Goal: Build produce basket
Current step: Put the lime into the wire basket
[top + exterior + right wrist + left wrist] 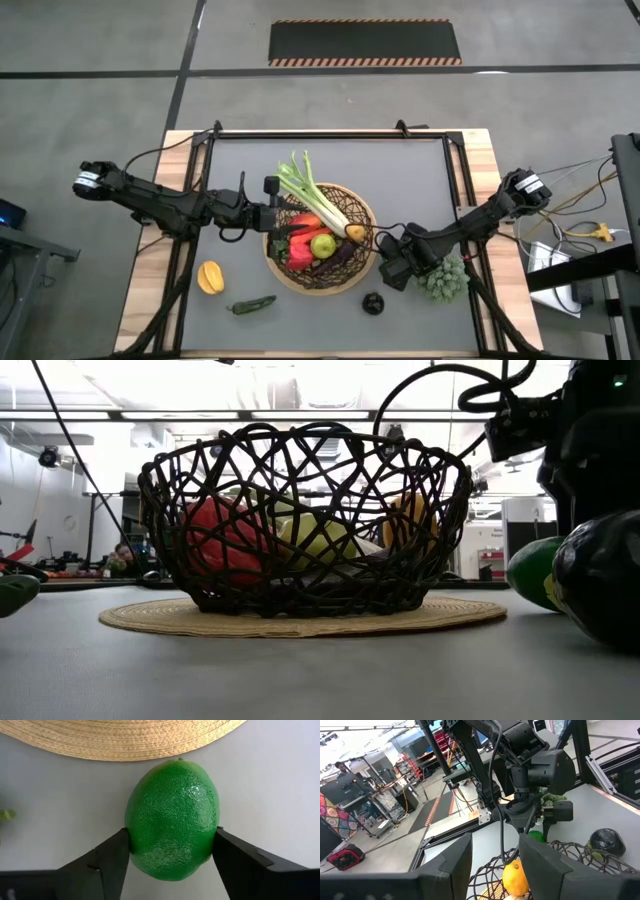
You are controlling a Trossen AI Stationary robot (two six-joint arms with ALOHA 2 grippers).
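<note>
The dark wicker basket (pixel 345 275) (pixel 305 520) stands mid-table on its tan woven base. Inside lie a leek (pixel 313 192), red peppers (pixel 300 247), a yellow-green fruit (pixel 322 245) and a lemon (pixel 355 234) (pixel 515 877). The leek's green end sticks out over the far rim. My right gripper (pixel 397 263) (pixel 172 855) is just right of the basket, shut on a green lime (pixel 172 820) (pixel 533 572). My left gripper (pixel 278 216) (pixel 495 870) hovers open over the basket's left rim. My right gripper pinches the lime between its two fingers, one fingertip (pixel 117 850) on each long side (pixel 134 837) of the fruit. The fingers come from above, pointing down. The lime sits just off the tan base's edge (pixel 125 745); whether it rests on the table I cannot tell.
On the grey mat lie a yellow star fruit (pixel 210 277) and a green chili (pixel 250 305) left of the basket, near the front edge. A dark round fruit (pixel 373 303) (pixel 600 585) lies near right. A leafy green vegetable (pixel 445 279) lies beside my right gripper.
</note>
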